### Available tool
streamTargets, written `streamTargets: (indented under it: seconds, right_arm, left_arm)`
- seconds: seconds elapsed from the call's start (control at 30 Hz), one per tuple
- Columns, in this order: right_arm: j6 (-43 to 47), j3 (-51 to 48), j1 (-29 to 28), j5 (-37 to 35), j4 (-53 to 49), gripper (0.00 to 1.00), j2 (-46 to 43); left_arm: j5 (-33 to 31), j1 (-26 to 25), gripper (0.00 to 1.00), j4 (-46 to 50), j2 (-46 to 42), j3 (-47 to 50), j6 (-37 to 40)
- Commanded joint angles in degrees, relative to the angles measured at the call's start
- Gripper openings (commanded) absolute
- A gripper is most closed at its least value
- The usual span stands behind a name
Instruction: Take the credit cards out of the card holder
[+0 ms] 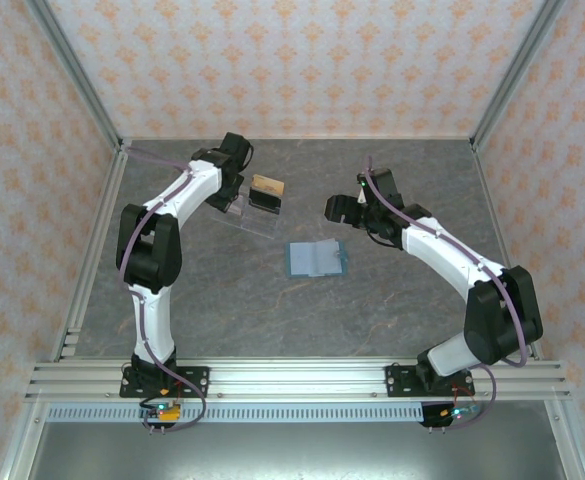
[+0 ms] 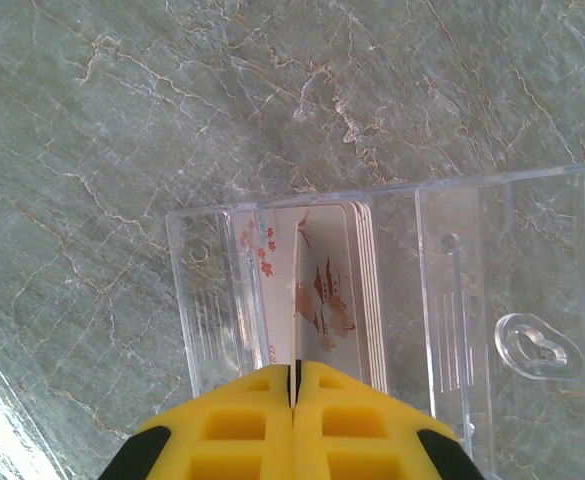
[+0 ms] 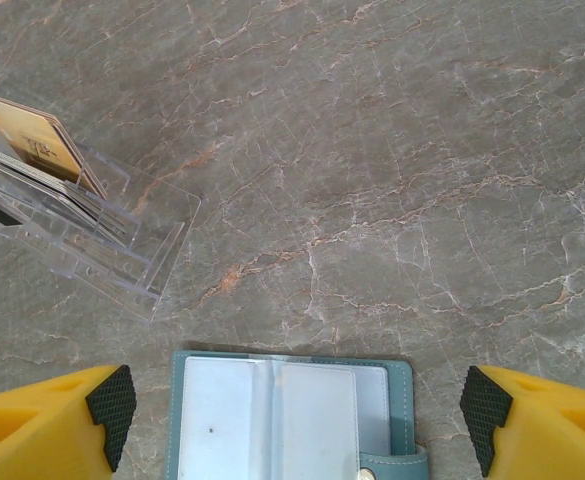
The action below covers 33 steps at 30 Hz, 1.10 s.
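Observation:
The teal card holder (image 1: 317,258) lies open on the table, its pale grey-blue inner pockets (image 3: 232,420) facing up. My right gripper (image 3: 294,412) hangs open above it, one finger off each side, touching nothing. My left gripper (image 2: 294,368) is shut on a thin credit card (image 2: 297,300) seen edge-on, held upright inside the clear plastic tray (image 2: 502,260). Several more cards (image 2: 344,290) stand stacked beside it, the front one printed with pagodas. From the right wrist an orange-brown card (image 3: 37,140) leans at the back of the tray (image 3: 122,250).
Metal frame posts and patterned walls close in the marbled table on the left, right and far sides. In the top view the tray (image 1: 234,215) sits at the back left, with an orange-brown card (image 1: 268,185) and a black card (image 1: 264,201) in it. The right gripper (image 1: 344,208) is level with it.

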<state>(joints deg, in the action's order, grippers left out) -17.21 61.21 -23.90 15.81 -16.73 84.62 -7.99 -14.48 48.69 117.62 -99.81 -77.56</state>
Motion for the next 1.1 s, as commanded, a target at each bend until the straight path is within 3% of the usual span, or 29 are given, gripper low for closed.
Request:
streamTargets:
  seconds: [0.0, 0.3, 0.5, 0.67, 0.83, 1.07]
  right_arm:
    - [1.08, -0.22, 0.07, -1.22, -0.64, 0.87, -1.51]
    - [1.12, -0.13, 0.08, -1.14, -0.76, 0.86, -1.21]
    - [1.23, -0.29, 0.05, -0.46, -0.7, 0.86, -1.31]
    - [1.78, -0.57, 0.07, 0.18, -0.41, 0.85, -1.74]
    - [2.6, -0.48, 0.09, 2.18, -0.21, 0.84, -1.46]
    - [2.81, 0.37, -2.26, 2.89, -0.64, 0.81, 1.54]
  left_arm:
    - [-2.14, 0.68, 0.03, 1.96, 1.64, -2.5, -1.56]
    - [-1.36, 0.68, 0.1, 2.01, 2.68, -2.9, -2.26]
    - [-0.72, 0.68, 0.31, 2.03, 3.3, -4.92, 0.68]
    - [-0.49, 0.75, 0.34, 2.52, 2.34, -6.37, 3.63]
    - [1.17, 0.51, 0.39, -0.12, -2.17, -3.95, 8.46]
    - [10.09, -1.32, 0.49, -7.71, -13.29, 7.56, 18.76]
